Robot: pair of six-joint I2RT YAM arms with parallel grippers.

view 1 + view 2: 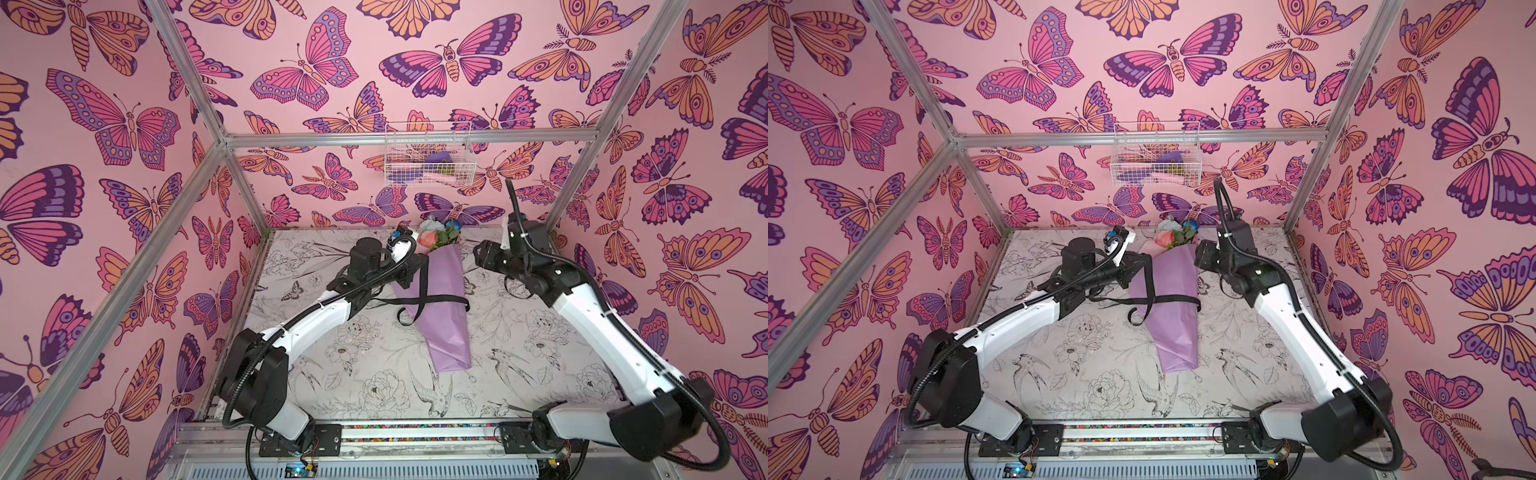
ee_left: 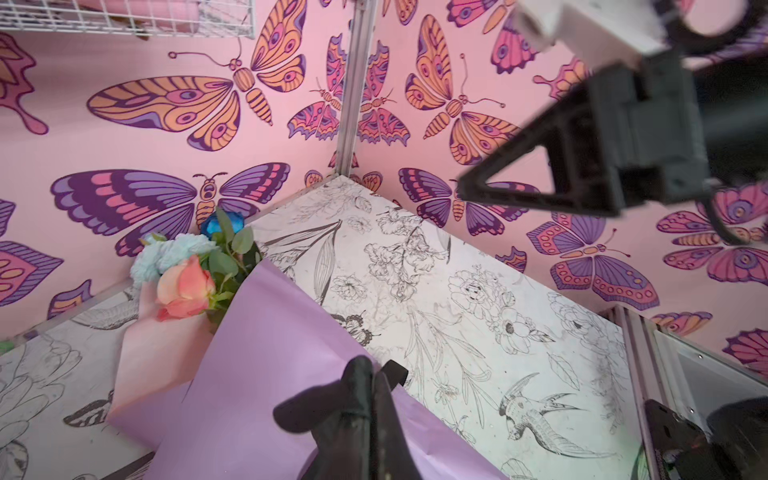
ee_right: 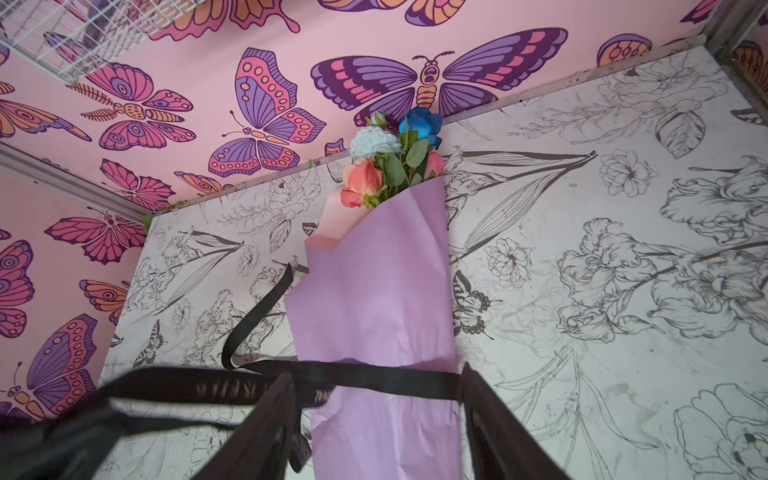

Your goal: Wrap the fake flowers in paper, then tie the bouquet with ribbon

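- Two robot arms reach in from the near edge of the tabletop (image 1: 374, 374). It is flat and pale, with drawn flowers and birds all over it.
- Nearest is the narrow tail of the bouquet of fake flowers (image 1: 444, 332). The bouquet lies flat along the middle of the tabletop, rolled in lilac paper.
- I think it is light. The paper looks thin, so a hard squeeze would dent it. It may also slide on the smooth top.
- A black ribbon (image 3: 395, 380) goes across its middle. I think that is the best place to hold and tie it, where the stems are bunched inside.
- The left pincer (image 2: 374, 372) is closed. One end of the ribbon goes up to it, so it seems to be holding the ribbon above the paper.
- The right pincer (image 3: 377, 370) is open and holds nothing. It hangs just beside the wide upper end of the wrap.
- Farther back, the blooms (image 3: 386, 158) poke out near the back wall. They look soft, so do not grab them.
- Pink butterfly walls (image 1: 332, 83) and a metal frame (image 1: 411, 137) close in the room. A white wire basket (image 1: 428, 153) hangs high on the back wall.
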